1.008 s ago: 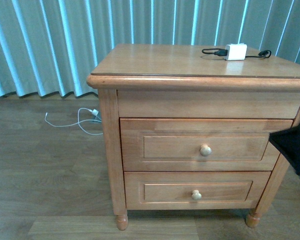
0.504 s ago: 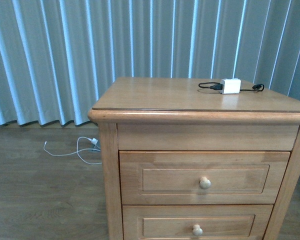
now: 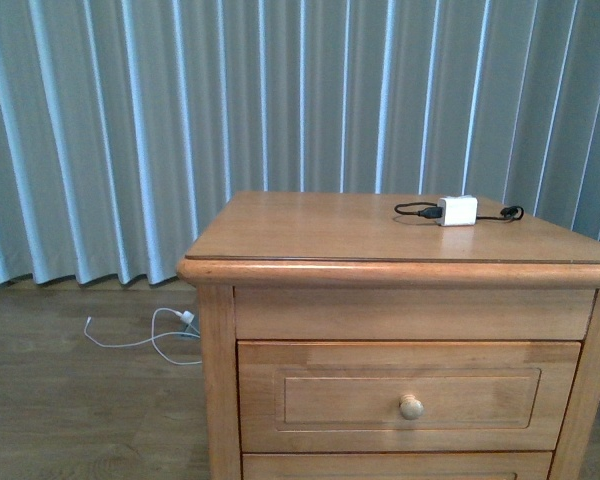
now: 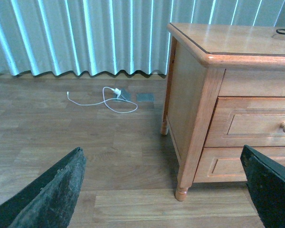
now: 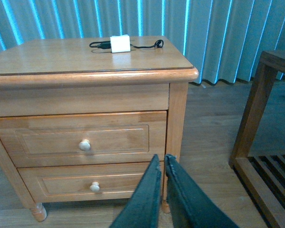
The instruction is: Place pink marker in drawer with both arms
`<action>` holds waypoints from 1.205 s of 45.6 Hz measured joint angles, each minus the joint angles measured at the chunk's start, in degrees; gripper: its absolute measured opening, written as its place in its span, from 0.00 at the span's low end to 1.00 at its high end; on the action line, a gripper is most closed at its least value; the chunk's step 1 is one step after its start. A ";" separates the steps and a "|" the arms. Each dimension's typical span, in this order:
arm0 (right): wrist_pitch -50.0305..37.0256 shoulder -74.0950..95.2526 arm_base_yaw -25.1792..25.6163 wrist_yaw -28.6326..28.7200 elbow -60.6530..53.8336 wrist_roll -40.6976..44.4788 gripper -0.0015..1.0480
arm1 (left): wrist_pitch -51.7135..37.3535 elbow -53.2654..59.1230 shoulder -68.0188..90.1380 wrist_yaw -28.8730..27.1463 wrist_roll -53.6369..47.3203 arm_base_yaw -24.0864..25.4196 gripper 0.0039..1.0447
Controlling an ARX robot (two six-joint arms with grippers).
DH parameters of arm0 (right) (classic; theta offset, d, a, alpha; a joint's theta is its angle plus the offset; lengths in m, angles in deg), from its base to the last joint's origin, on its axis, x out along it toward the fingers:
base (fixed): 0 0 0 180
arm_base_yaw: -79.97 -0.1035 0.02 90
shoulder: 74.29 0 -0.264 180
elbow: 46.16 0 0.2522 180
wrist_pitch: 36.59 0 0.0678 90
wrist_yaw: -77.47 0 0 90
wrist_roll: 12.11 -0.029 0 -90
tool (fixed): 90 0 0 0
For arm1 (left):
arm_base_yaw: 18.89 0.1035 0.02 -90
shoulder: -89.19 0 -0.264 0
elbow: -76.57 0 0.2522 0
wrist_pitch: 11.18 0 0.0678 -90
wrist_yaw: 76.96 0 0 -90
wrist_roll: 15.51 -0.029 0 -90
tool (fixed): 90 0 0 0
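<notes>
The pink marker shows in no view. The drawer is the upper knobbed one of the honey-wood nightstand and it is closed, with its round knob in the middle. It also shows in the right wrist view and in the left wrist view. My left gripper is open wide and empty, low over the floor by the nightstand's front left leg. My right gripper is shut with nothing seen between its fingers, in front of the nightstand's right corner. Neither arm shows in the front view.
A white charger block with a black cable lies on the nightstand top. A like drawer sits below, closed. A white cable lies on the wooden floor to the left. Pale curtains hang behind. A dark wooden slatted rack stands to the right.
In the front view the nightstand has slid downward, so the lower drawer is mostly out of frame. The dark arm part at the right edge is gone from view.
</notes>
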 joint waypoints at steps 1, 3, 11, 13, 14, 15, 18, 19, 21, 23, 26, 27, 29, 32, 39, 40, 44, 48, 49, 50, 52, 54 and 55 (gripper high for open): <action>0.24 -0.35 0.00 0.00 -0.11 0.20 0.01 | 0.00 0.00 0.00 -0.02 0.00 0.00 0.94; 0.66 -1.03 0.00 0.02 -0.37 0.17 0.01 | 0.00 0.00 0.00 0.00 -0.02 0.00 0.94; 2.12 -4.31 0.00 0.02 -1.86 0.17 0.01 | 0.00 0.00 0.00 0.00 0.00 0.00 0.94; 1.99 -5.38 0.00 0.04 -3.15 0.20 0.01 | 0.00 0.00 0.00 -0.02 0.00 0.00 0.94; 2.38 -5.75 0.00 0.02 -3.15 0.20 0.01 | 0.00 0.00 0.00 0.00 -0.02 0.00 0.94; 2.45 -5.97 0.00 0.00 -3.15 0.17 0.01 | 0.00 0.00 0.00 0.00 -0.02 0.00 0.94; 3.52 -7.06 0.00 0.02 -3.15 0.20 0.01 | 0.04 0.00 0.00 -0.02 -0.02 0.00 0.94; 3.89 -7.48 0.00 0.02 -3.15 0.20 0.01 | 0.04 0.00 0.00 -0.02 -0.02 0.00 0.94; 5.09 -8.76 0.00 0.02 -3.13 0.20 0.01 | 0.04 0.00 0.00 -0.02 0.00 0.00 0.94; 9.44 -11.80 0.00 0.02 -3.08 0.20 0.01 | 0.04 0.00 0.00 0.00 -0.02 0.00 0.94; 14.03 -15.80 0.00 0.04 -3.08 0.20 0.01 | 0.04 0.00 0.00 -0.04 0.00 0.00 0.94; 14.27 -16.66 0.00 0.04 -3.08 0.20 0.01 | 0.04 0.00 0.00 -0.02 0.00 0.00 0.94; 14.32 -17.70 0.00 0.02 -3.08 0.20 0.01 | 0.04 0.00 0.00 0.00 -0.02 0.00 0.94; 14.53 -17.81 0.00 0.04 -3.08 0.20 0.01 | 0.04 0.00 0.00 -0.02 -0.02 0.00 0.94; 14.56 -17.86 0.00 0.04 -3.08 0.20 0.01 | 0.04 0.00 0.00 -0.02 -0.02 0.00 0.94; 14.58 -17.86 0.00 0.02 -3.08 0.20 0.01 | 0.04 0.00 0.00 -0.02 -0.02 0.00 0.94; 14.58 -17.86 0.00 0.04 -3.08 0.20 0.01 | 0.04 0.00 0.00 -0.02 0.00 0.00 0.94; 14.58 -17.86 0.00 0.02 -3.08 0.20 0.01 | 0.04 0.00 0.00 0.00 -0.02 0.00 0.94; 14.58 -17.86 0.00 0.02 -3.08 0.20 0.01 | 0.04 0.00 0.00 -0.02 -0.02 0.00 0.94; 14.58 -17.86 0.00 0.02 -3.08 0.20 0.01 | 0.04 0.00 0.00 -0.02 0.00 0.00 0.94; 14.58 -17.86 0.00 0.02 -3.08 0.28 0.04 | 0.04 0.00 0.00 -0.02 -0.02 0.00 0.94; 14.58 -17.86 0.00 0.04 -3.08 0.26 0.12 | 0.04 0.00 0.00 -0.02 -0.02 0.00 0.94; 14.58 -17.86 0.00 0.04 -3.08 0.26 0.15 | 0.04 0.00 0.00 -0.02 0.00 0.00 0.94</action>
